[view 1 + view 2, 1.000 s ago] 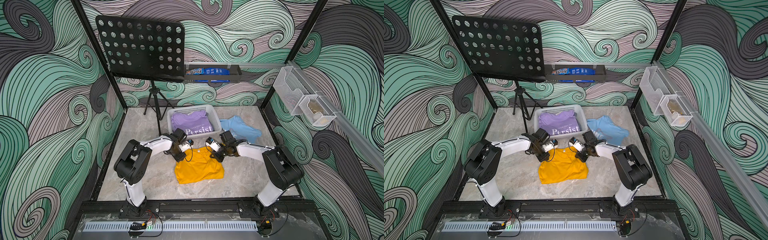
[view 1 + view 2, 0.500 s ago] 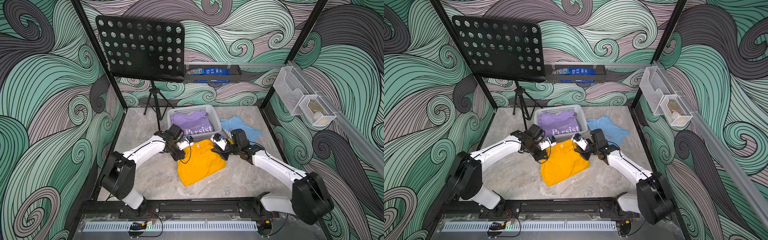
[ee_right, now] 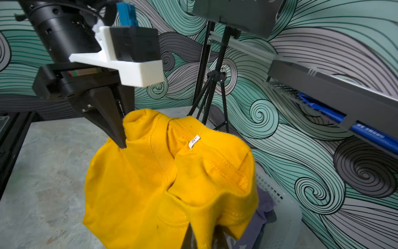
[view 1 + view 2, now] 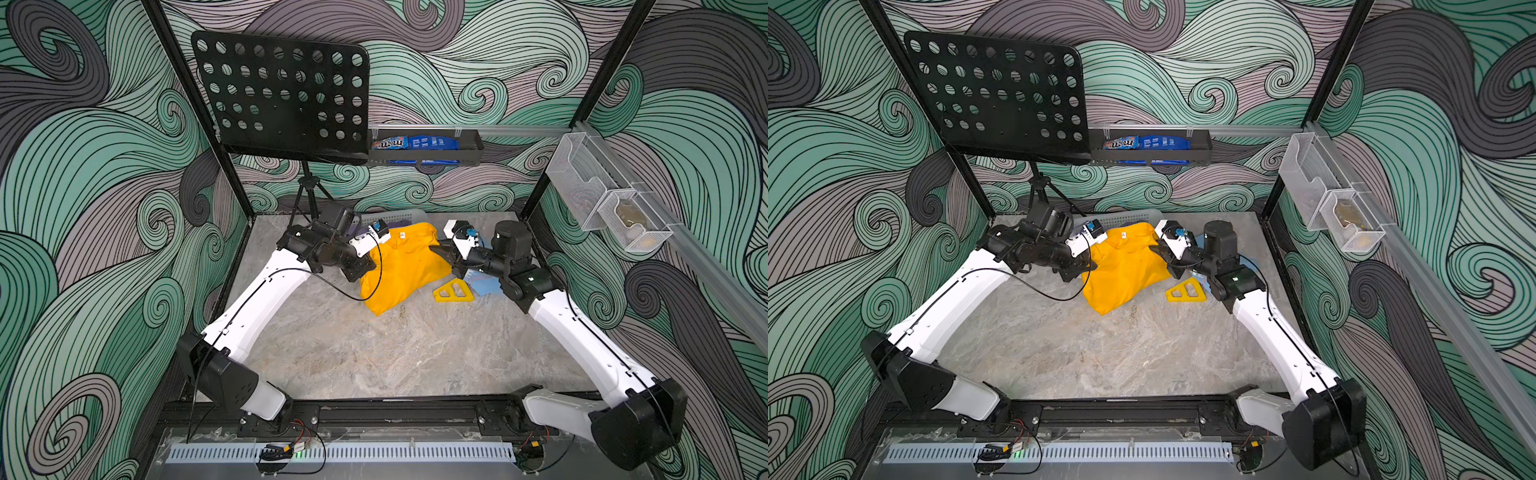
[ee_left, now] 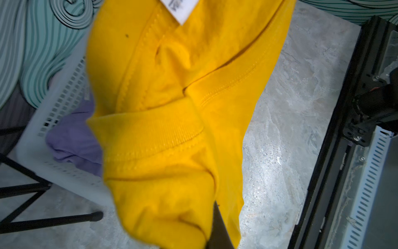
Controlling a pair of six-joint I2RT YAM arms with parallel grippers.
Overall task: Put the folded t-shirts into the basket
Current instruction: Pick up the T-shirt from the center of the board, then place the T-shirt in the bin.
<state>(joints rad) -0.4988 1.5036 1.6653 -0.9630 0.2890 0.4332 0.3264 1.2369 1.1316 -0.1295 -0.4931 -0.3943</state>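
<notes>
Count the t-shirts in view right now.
3. A yellow shirt hangs, held up at the basket edge. A lilac shirt lies in that basket. A blue shirt lies on the table by the right arm. Others may be hidden.

Walls (image 4: 457, 50) papered in swirling teal, grey and mauve waves, drawn in black lines, close in on 3 sides. The table (image 4: 374, 353) is pale grey marble-look, evenly lit. Behind the left claw (image 4: 362, 268) a black perforated music stand (image 4: 282, 91) rises on a tripod (image 4: 307, 195). Beyond the right claw (image 4: 436, 249) a black wall tray (image 4: 428, 157) holds blue snack packs (image 4: 415, 142). 2 white mesh holders (image 4: 582, 183) hang on the wall to that claw's outer side.
</notes>
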